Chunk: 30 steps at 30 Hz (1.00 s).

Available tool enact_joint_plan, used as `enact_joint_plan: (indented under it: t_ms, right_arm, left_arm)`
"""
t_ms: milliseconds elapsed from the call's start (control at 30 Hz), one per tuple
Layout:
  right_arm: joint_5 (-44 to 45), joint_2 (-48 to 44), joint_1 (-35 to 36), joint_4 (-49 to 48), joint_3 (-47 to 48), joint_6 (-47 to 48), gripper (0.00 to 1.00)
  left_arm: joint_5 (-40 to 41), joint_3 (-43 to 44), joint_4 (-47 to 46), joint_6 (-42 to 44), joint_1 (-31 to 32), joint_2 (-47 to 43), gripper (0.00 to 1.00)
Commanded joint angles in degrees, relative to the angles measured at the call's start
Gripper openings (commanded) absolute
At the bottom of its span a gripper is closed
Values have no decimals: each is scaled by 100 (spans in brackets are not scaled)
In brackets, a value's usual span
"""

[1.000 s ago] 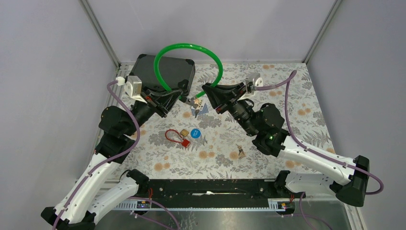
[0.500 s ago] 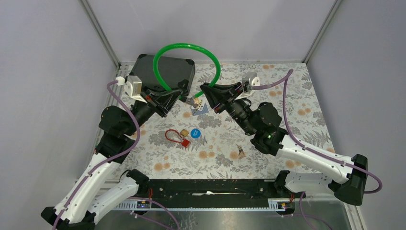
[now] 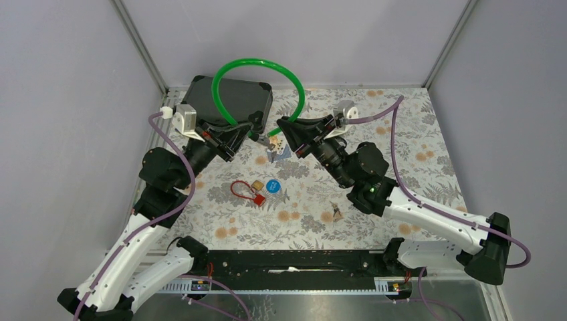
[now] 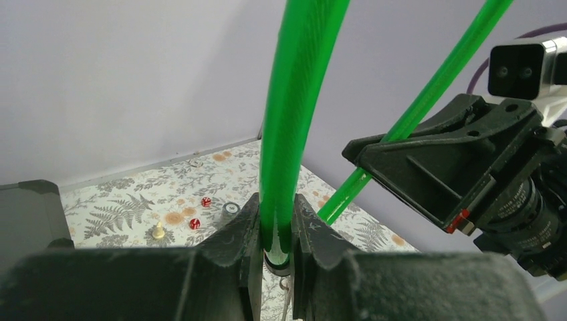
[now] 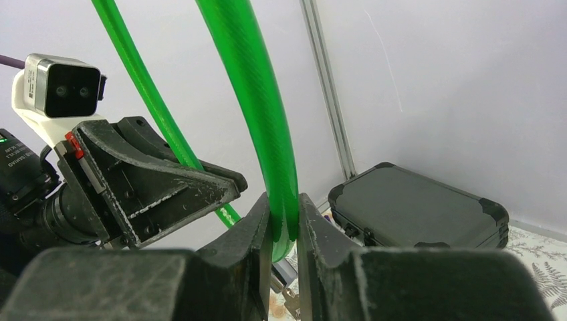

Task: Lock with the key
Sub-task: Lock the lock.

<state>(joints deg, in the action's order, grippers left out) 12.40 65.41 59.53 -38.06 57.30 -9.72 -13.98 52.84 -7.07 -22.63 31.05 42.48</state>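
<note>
A green cable lock (image 3: pixel 257 64) arches above the back of the table, one end in each gripper. My left gripper (image 3: pixel 256 131) is shut on the left end (image 4: pixel 294 134), which stands upright between its fingers (image 4: pixel 247 224). My right gripper (image 3: pixel 281 130) is shut on the other end (image 5: pixel 257 100). A key (image 5: pixel 291 302) hangs below the lock's silver barrel on the left end; in the top view the key (image 3: pixel 273 143) dangles between the two grippers. The two cable ends stand close together, apart.
A black case (image 3: pixel 231 100) lies at the back left behind the left gripper. A small red padlock (image 3: pixel 245 191) and a blue disc (image 3: pixel 272 186) lie mid-table, with a small brown piece (image 3: pixel 336 213) between them. Red dice (image 4: pixel 206 201) and a pawn (image 4: pixel 158 231) sit near the far wall.
The right gripper has moved a little left towards the left gripper, and the green arch has leaned left with it. Both grips are unchanged.
</note>
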Motion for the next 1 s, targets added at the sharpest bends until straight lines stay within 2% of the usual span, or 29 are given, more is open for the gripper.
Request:
enact_joint_plan:
  t_ms: [0, 233, 967]
  right_arm:
    - [-277, 81, 103, -316, -86, -35, 0]
    - [-268, 231, 111, -403, -202, -114, 0]
    - [-71, 726, 121, -771, -597, -269, 0]
  left_arm:
    - [616, -31, -197, -188, 7, 8, 0]
    - [1136, -90, -163, -344, 7, -7, 0]
    - [961, -134, -339, -564, 7, 22, 0]
